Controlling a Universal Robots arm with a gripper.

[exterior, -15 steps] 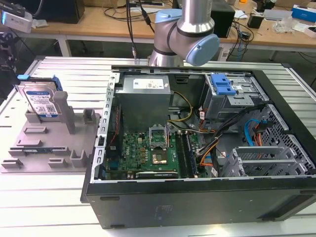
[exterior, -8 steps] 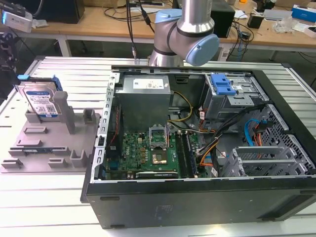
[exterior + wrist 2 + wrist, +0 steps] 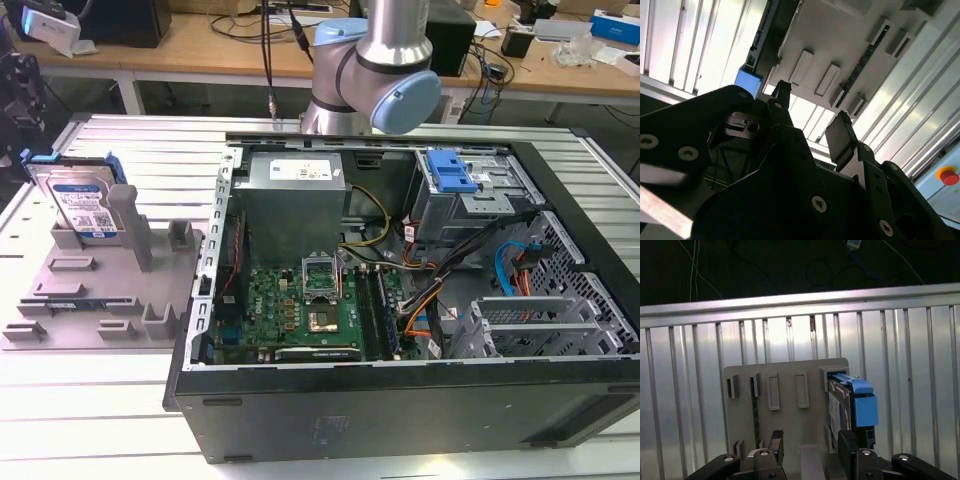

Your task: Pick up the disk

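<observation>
- Standing on edge at the exterior view's left, the disk (image 3: 85, 205) sits in a slot at the far corner of a grey fixture plate (image 3: 100, 300). Its white-and-blue label faces the camera, and blue rails run along its sides.
- The fixture plate lies flat on the ribbed metal desk (image 3: 100, 400), just beside the open computer case (image 3: 400, 410) (whether the two actually touch, I cannot tell).
- Inside the case, going rightward, a green motherboard (image 3: 300, 300) lies with a grey power supply box (image 3: 295, 180) behind it, then comes a blue-handled drive cage (image 3: 450, 175).
- The arm (image 3: 375, 60) rises beyond the case's far wall.
- In the first wrist view the end effector (image 3: 811, 436) has its black fingers spread apart with nothing between them. The disk (image 3: 852, 400) stands upright at one end of the plate, untouched.
- In the second wrist view the end effector (image 3: 811, 106) shows the same gap between its fingers.
</observation>
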